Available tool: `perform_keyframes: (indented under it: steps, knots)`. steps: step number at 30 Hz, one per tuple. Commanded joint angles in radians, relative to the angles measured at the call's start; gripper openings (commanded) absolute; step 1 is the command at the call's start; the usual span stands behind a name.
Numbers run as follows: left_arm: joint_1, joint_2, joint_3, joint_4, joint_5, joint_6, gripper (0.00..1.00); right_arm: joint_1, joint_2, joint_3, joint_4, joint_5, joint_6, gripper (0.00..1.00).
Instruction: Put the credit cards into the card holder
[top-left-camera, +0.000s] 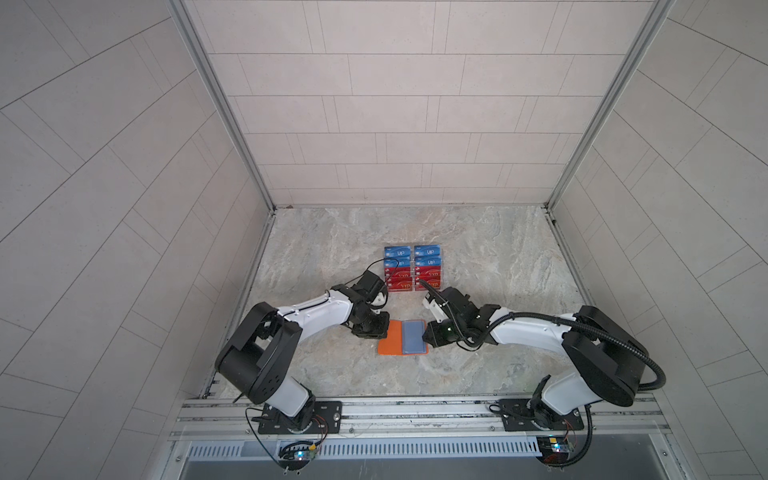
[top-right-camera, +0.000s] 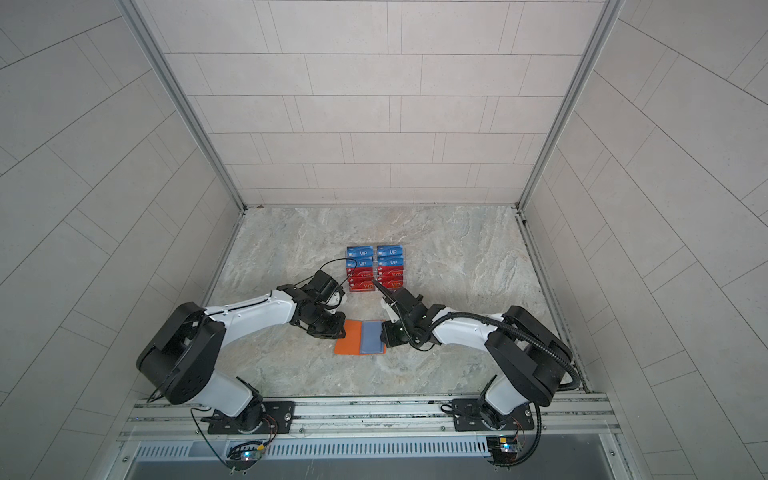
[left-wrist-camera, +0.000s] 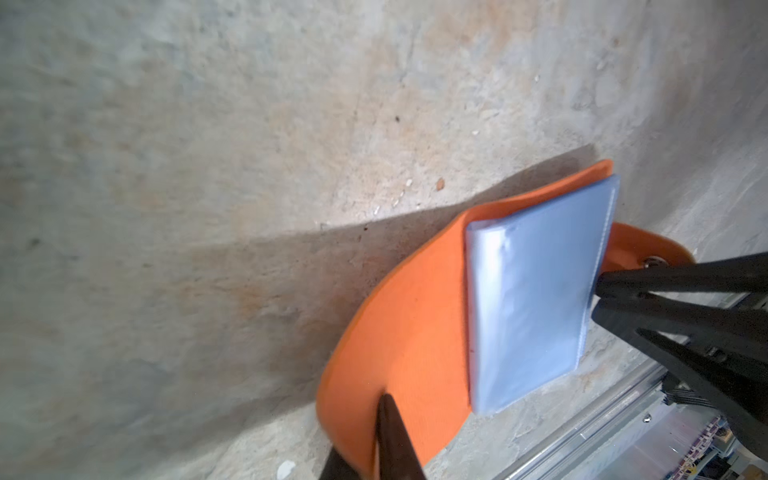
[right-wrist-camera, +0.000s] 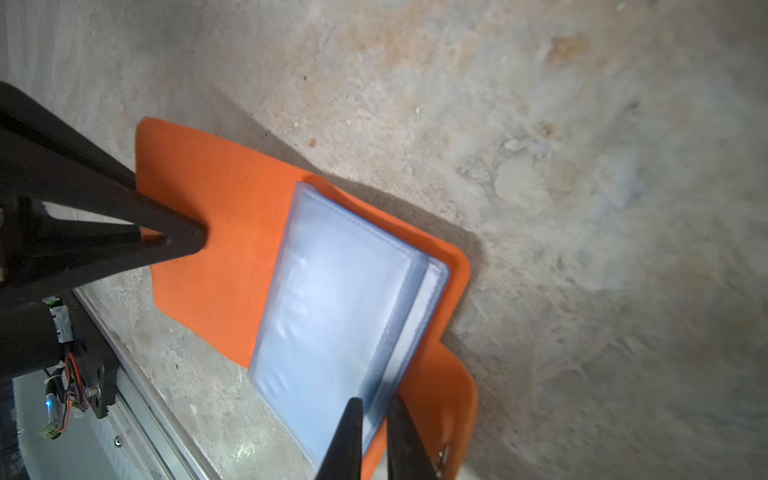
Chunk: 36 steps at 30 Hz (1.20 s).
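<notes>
The orange card holder (top-left-camera: 390, 338) (top-right-camera: 348, 340) lies open on the stone table between both arms. Its stack of clear sleeves (top-left-camera: 413, 336) (right-wrist-camera: 332, 311) rests on the right half. My left gripper (top-left-camera: 384, 331) (left-wrist-camera: 380, 411) is shut on the edge of the holder's left cover (left-wrist-camera: 407, 332), one finger above it and one below. My right gripper (top-left-camera: 424, 334) (right-wrist-camera: 374, 401) is shut on the free edge of the top sleeves, close to the metal snap tab (right-wrist-camera: 442, 455). The credit cards (top-left-camera: 411, 268) (top-right-camera: 374, 268), blue above red, stand in rows behind the holder, untouched.
The cards sit in a clear tiered stand (top-left-camera: 412, 291) just behind both wrists. An aluminium rail (top-left-camera: 415, 409) runs along the table's front edge. Tiled walls close in the left, right and back.
</notes>
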Motion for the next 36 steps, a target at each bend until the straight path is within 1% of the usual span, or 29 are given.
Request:
perform_keyframes:
  steps: [1,4,7,9,10,11,12,17,22,24,27,30,32,36]
  knots:
    - [0.003,0.008,0.018,-0.019,-0.012,0.004,0.16,0.013,-0.021,0.031,-0.022,-0.009,-0.012,0.17]
    - [0.003,-0.015,0.011,-0.022,-0.015,-0.007,0.25,0.023,-0.05,0.047,-0.033,-0.001,-0.02,0.17]
    - [0.003,-0.037,0.004,-0.032,-0.026,-0.013,0.38,0.03,-0.06,0.073,-0.05,0.006,-0.035,0.18]
    - [0.003,-0.049,0.004,-0.032,-0.023,-0.018,0.43,0.036,-0.048,0.086,-0.045,0.008,-0.039,0.18]
    - [0.003,-0.055,0.005,-0.034,-0.022,-0.021,0.49,0.041,-0.034,0.091,-0.037,0.004,-0.041,0.18]
    - [0.003,-0.062,0.007,-0.033,-0.021,-0.025,0.52,0.044,-0.018,0.096,-0.032,0.003,-0.04,0.18]
    - [0.003,-0.07,0.007,-0.029,-0.015,-0.031,0.53,0.049,0.002,0.105,-0.021,-0.002,-0.042,0.18]
    - [0.003,-0.113,0.013,-0.028,-0.01,-0.065,0.53,0.074,0.105,0.172,0.032,-0.027,-0.034,0.18]
    - [0.003,-0.225,0.0,-0.057,-0.13,-0.104,0.53,0.089,0.203,0.206,0.09,-0.053,-0.01,0.18]
    - [0.003,-0.279,-0.019,-0.041,-0.154,-0.118,0.51,0.091,0.234,0.219,0.088,-0.053,-0.013,0.18]
    - [0.003,-0.342,-0.062,0.032,-0.087,-0.154,0.47,0.09,0.271,0.224,0.091,-0.056,-0.009,0.18]
    - [-0.004,-0.34,-0.094,0.095,-0.018,-0.193,0.41,0.091,0.281,0.219,0.106,-0.055,0.005,0.18]
    - [-0.015,-0.323,-0.124,0.147,-0.016,-0.228,0.4,0.09,0.273,0.216,0.114,-0.062,0.015,0.18]
    - [-0.024,-0.27,-0.179,0.259,-0.017,-0.292,0.34,0.088,0.212,0.202,0.112,-0.063,0.035,0.18]
